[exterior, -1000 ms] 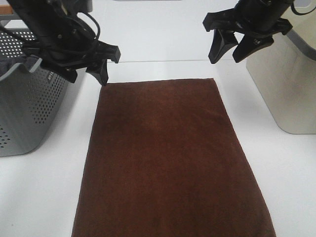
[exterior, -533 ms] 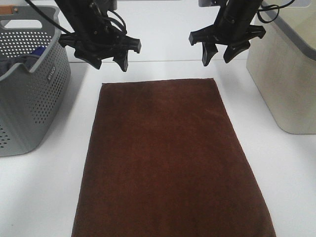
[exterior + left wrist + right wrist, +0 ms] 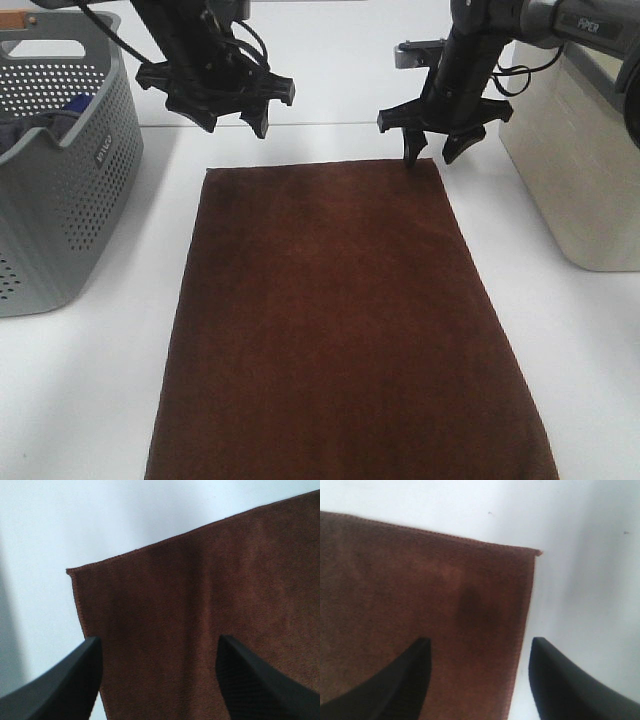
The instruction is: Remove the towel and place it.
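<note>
The dark reddish-brown towel (image 3: 340,320) lies spread flat on the white table, its near end running out of the exterior view. My left gripper (image 3: 236,125) is open and hangs just beyond the towel's far left corner. The left wrist view shows that corner (image 3: 70,571) towards the left of the picture. My right gripper (image 3: 430,155) is open and low at the far right corner, one fingertip (image 3: 412,157) at the towel's edge. In the right wrist view its jaws straddle the side edge below the corner (image 3: 537,553). No white tag shows.
A grey perforated basket (image 3: 60,210) stands at the left with a bluish cloth (image 3: 45,115) inside. A beige bin (image 3: 585,170) stands at the right, close to my right arm. Bare white table (image 3: 100,380) flanks the towel on both sides.
My right gripper has moved left and come down to the towel's far right corner. My left gripper has shifted right and a little away from the far left corner. The towel has not moved.
</note>
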You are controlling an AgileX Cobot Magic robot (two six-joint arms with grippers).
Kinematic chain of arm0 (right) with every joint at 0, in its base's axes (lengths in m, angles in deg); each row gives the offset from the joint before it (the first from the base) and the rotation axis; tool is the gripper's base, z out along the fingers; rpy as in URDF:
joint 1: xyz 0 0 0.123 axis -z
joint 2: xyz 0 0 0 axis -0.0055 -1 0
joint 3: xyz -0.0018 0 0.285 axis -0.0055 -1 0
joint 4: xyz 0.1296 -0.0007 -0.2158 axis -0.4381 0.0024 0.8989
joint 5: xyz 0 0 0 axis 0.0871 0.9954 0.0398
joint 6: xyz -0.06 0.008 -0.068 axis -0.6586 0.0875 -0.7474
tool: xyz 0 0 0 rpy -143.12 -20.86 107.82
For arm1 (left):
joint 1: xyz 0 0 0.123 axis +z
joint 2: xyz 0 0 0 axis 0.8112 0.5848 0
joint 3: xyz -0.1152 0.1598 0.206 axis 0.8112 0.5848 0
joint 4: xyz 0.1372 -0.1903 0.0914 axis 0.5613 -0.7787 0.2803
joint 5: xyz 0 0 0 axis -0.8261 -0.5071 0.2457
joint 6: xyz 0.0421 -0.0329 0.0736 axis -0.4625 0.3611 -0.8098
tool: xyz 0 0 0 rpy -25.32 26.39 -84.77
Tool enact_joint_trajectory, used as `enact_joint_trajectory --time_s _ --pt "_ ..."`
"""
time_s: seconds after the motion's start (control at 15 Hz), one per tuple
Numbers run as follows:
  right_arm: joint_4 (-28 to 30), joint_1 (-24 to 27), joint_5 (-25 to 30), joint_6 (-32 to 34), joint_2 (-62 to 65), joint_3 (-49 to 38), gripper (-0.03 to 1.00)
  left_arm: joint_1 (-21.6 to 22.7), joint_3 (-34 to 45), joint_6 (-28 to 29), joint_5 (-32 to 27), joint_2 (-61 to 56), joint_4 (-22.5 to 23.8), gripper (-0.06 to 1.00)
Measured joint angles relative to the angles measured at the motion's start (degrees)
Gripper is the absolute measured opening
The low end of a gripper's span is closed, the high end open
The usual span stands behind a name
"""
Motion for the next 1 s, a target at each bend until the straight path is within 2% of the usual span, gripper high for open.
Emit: enact_joint_trajectory --time_s 0.4,0.53,0.67,0.8,0.87,1.0 --pt "-1.15 1.66 -2.58 0.00 -4.24 2.23 0.55 0.00 0.00 0.00 -0.17 0.00 0.17 0.63" --pt "-1.15 1.83 -2.92 0.00 -5.27 2.41 0.51 0.00 0.00 0.00 -0.23 0.00 0.17 0.63" --pt "-1.15 1.83 -2.98 -0.29 -5.39 2.46 0.39 0.00 0.00 0.00 -0.23 0.06 0.17 0.63" --pt "-1.66 1.83 -2.92 -0.69 -5.44 2.46 0.17 0.00 -0.11 -0.06 -0.17 0.06 0.23 0.62" --pt "-2.23 1.83 -2.69 -1.66 -5.44 2.52 0.02 0.00 -0.17 -0.06 -0.06 0.06 0.40 0.62" --pt "-2.41 1.83 -2.23 -2.12 -5.56 2.75 0.00 0.00 -0.17 0.00 1.09 0.29 1.32 0.62"
